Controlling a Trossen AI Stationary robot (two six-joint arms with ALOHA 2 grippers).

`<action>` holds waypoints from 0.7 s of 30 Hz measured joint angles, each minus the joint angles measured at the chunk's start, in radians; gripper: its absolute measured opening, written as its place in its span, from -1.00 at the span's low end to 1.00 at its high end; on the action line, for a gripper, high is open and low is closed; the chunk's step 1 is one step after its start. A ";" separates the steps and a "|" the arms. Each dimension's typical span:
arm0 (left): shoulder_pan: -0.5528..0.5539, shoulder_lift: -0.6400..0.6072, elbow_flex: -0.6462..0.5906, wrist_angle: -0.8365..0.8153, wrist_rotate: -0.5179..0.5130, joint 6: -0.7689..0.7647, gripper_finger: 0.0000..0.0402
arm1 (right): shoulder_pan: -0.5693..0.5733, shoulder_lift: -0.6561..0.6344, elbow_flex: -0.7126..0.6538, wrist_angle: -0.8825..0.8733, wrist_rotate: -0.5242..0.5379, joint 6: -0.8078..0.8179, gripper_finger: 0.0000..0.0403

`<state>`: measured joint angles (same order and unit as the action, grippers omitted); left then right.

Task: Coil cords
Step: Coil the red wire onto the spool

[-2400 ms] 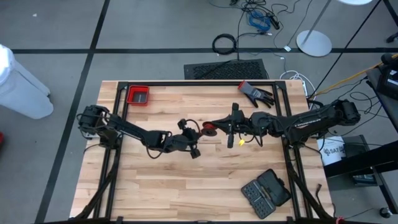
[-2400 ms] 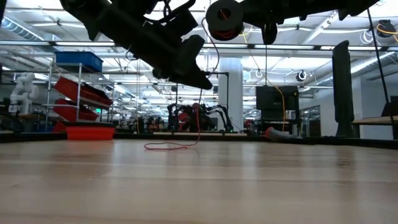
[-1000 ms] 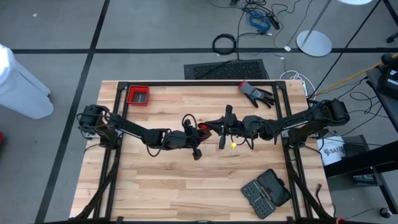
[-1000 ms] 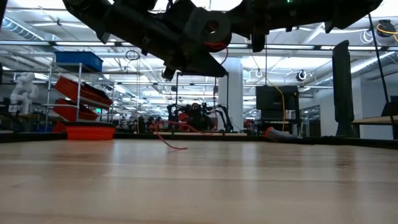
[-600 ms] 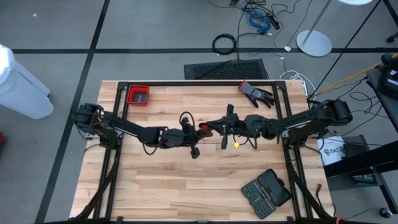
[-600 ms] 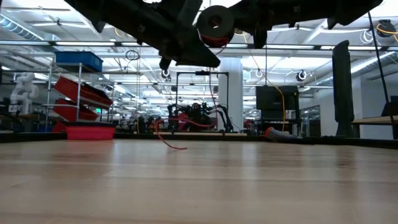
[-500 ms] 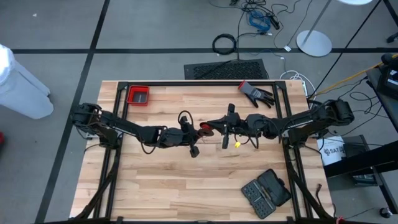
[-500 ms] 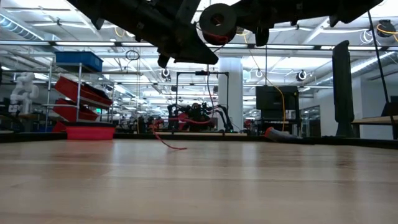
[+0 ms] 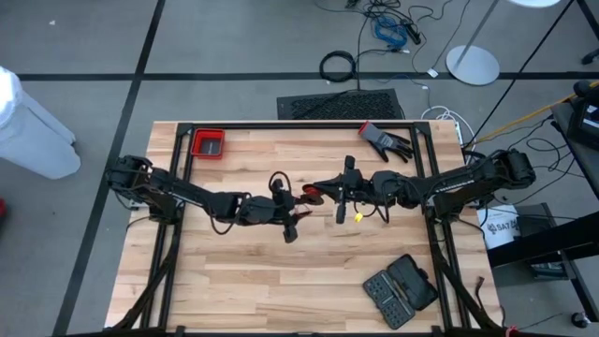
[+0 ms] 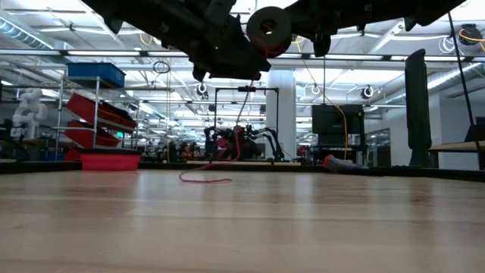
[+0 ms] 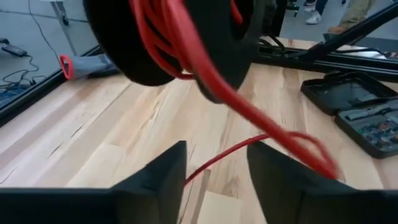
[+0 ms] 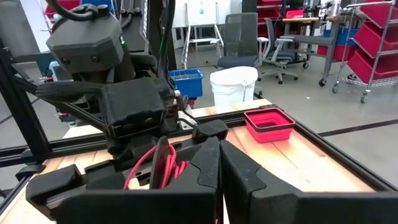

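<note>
The cord is a thin red string wound on a small round black disc (image 9: 308,195), which hangs high above the table's middle, next to my right gripper (image 9: 323,192), which is shut. In the low view the disc (image 10: 267,26) faces the camera. A strand (image 10: 242,114) hangs down from it, and the cord's end (image 10: 204,180) lies in a flat loop on the wood. My left gripper (image 11: 217,174) stands open just below the disc (image 11: 180,37), toward the table's near edge. One red strand (image 11: 214,160) runs between its fingers; I see no touch. My right gripper comes level from the table's right side, its shut fingers (image 12: 214,163) beside the disc's edge (image 12: 163,163). The fingers themselves hide the place of contact. The disc stands on edge, lifted well clear of the table, with the cord hanging slack below it.
A red tray (image 9: 208,143) stands at the far left corner and a dark glove (image 9: 386,140) lies at the far right. An open black tool case (image 9: 401,289) lies near the front right. A small yellow thing (image 9: 357,217) dangles under my right arm.
My left gripper has let the cord go. The strand still hangs down from the disc, and its end still lies in a flat loop on the wood. The disc has stayed where it was.
</note>
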<state>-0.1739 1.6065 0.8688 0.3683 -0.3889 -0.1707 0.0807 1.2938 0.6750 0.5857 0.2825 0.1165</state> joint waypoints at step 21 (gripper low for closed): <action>-0.099 -0.330 -0.001 -0.330 0.057 -0.006 0.11 | 0.000 -0.073 0.000 -0.091 0.000 0.010 -1.00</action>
<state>-0.2728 1.2760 0.8677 0.0387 -0.3323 -0.1767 0.0807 1.2209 0.6750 0.4946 0.2820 0.1268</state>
